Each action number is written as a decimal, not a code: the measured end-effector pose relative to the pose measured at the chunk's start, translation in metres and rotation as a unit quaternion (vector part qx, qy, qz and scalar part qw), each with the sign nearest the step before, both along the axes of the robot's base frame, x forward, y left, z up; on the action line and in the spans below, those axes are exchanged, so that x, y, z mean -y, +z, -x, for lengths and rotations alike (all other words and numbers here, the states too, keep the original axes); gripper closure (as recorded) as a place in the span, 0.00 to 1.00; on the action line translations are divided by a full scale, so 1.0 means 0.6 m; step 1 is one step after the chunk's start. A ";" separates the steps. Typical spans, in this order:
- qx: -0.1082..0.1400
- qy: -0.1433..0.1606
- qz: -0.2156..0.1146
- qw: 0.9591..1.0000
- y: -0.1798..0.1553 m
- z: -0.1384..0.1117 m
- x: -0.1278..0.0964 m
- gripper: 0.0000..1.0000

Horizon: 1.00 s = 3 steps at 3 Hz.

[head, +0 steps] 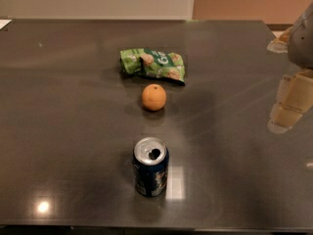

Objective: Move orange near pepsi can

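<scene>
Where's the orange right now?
In the camera view, the orange sits centre, between the green snack bag beyond it and the pepsi can nearer; the gripper hangs at the right edge.

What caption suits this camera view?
An orange between snack bag and upright pepsi can on a dark table; gripper at the right edge.

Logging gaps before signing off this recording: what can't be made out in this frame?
- gripper: camera view, at the right edge, cut off by the frame; the rest of the arm is out of view.
- pepsi can: markings too small to read; its far side is hidden by the can itself.
- green snack bag: print unreadable; its crumpled folds hide part of it.
- orange: its far side is hidden.
</scene>
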<state>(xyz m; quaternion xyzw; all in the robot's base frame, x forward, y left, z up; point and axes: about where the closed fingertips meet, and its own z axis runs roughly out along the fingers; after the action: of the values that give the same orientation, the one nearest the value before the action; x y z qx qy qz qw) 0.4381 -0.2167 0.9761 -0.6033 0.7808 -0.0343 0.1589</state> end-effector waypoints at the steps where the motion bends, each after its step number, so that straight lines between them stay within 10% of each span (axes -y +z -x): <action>1: 0.000 0.000 0.000 1.000 0.000 0.000 0.000 0.00; 3: 0.007 0.041 -0.022 0.999 0.007 -0.042 -0.060 0.00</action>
<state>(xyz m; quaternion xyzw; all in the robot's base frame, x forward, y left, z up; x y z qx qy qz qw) 0.4633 -0.1804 0.9801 -0.6309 0.7549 -0.0147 0.1788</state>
